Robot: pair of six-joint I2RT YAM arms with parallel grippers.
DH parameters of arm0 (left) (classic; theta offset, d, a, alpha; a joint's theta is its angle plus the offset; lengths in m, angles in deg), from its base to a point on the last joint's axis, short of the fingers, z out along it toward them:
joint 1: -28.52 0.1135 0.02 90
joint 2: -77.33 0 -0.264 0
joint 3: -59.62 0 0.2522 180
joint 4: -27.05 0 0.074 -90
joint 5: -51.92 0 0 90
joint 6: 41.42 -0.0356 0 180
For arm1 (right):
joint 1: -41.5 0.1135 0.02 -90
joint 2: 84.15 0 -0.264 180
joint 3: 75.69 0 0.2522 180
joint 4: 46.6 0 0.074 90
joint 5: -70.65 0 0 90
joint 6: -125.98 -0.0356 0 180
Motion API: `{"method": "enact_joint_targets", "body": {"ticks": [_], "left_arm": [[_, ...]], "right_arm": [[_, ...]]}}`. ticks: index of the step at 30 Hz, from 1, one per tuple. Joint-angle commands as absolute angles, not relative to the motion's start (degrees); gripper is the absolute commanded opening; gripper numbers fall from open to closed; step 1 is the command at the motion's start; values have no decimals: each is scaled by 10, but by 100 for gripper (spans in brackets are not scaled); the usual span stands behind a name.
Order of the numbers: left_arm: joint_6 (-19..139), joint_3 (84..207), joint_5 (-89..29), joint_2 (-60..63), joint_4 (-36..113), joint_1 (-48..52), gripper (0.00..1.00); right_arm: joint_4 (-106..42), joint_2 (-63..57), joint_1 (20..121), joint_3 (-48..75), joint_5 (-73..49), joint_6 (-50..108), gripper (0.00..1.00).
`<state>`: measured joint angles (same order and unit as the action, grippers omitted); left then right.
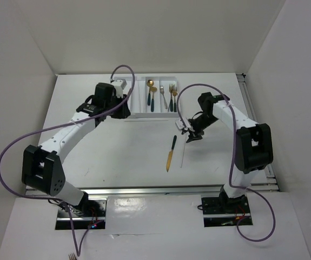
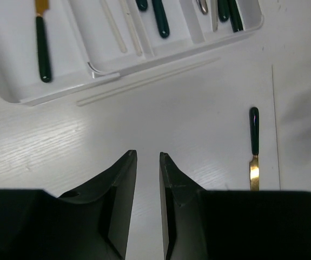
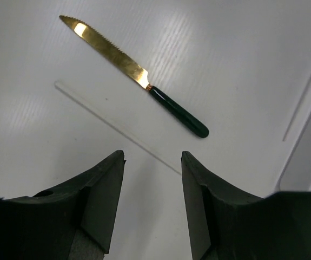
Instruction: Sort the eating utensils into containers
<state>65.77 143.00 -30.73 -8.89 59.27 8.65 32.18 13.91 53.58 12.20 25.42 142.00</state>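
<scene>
A gold knife lies loose on the white table, well in front of the tray. It has a serrated blade that shines bright yellow and a slim, rounded dark teal handle. Just beside it, apart and at a slight angle, lies a thin pale stick, nearly the colour of the table. In the right wrist view, one end of it reaches toward the gap between the fingers. The right gripper hovers over that end with its jaws half open and nothing between them. A second pale stick lies on the table just in front of the tray's near wall and roughly parallel to it. The tray is shallow, white plastic, split into long narrow compartments. In the left wrist view, one end compartment holds a single teal-handled utensil with a gold upper part cut off by the frame. The compartment next to it holds more pale sticks. From above, gold spoons with teal handles lie in a further compartment, with a silver fork and gold forks to the right of them. The left gripper is poised above bare table near the tray, with its jaws only narrowly parted and empty.
</scene>
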Motion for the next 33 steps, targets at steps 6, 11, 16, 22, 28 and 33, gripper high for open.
{"method": "enact_joint_targets", "body": {"ticks": [6, 11, 16, 22, 28, 33], "left_arm": [[690, 1468, -265, -86, 608, 152, 37], [690, 1462, -253, -86, 614, 158, 37], [690, 1456, -253, -86, 619, 174, 39], [697, 1461, -244, -102, 630, 206, 39], [714, 1467, -231, -114, 636, 230, 39], [714, 1472, -225, -114, 641, 249, 39]], "right_arm": [[410, 246, 571, 233, 217, 1693, 54], [390, 286, 587, 259, 217, 1717, 54], [381, 323, 599, 278, 211, 1748, 55], [382, 359, 609, 304, 194, 1768, 55], [390, 399, 615, 334, 184, 1779, 55], [404, 414, 621, 351, 161, 1792, 50]]}}
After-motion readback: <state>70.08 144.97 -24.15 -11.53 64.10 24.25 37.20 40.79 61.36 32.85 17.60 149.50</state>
